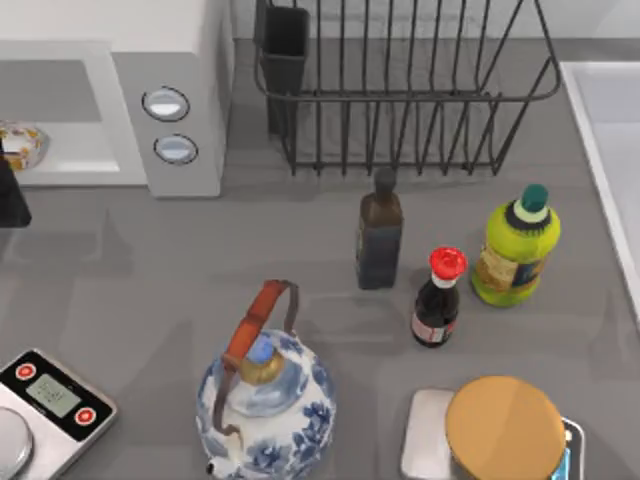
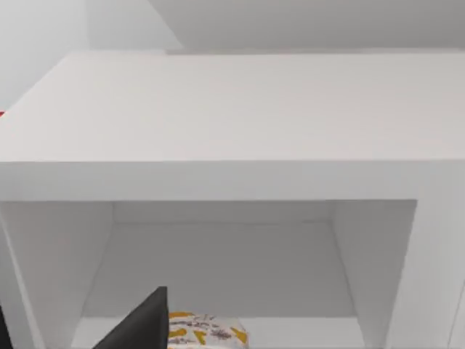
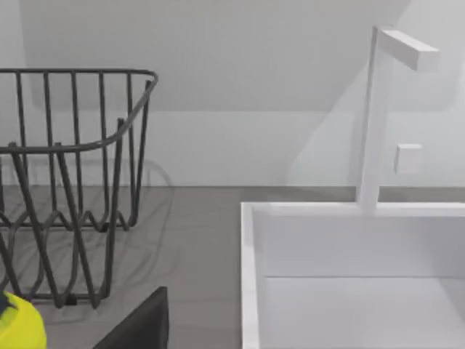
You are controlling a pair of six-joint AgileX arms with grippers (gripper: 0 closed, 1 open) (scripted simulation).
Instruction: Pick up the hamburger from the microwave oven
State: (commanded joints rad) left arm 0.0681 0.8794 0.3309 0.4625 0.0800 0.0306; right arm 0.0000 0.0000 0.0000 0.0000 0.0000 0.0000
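Sitting inside the one microwave oven [image 1: 180, 90], just beyond the left gripper [image 1: 10, 195], is one hamburger [image 1: 20, 143], white with yellow-orange patches; gripper state unclear.

Your grey worktop [image 1: 150, 260] carried the microwave oven [image 1: 180, 60] at back left, a wire rack [image 1: 410, 100] behind centre, three bottles [image 1: 380, 240] mid-right, a teapot [image 1: 265, 400] in front, a scale [image 1: 50, 400] front left.
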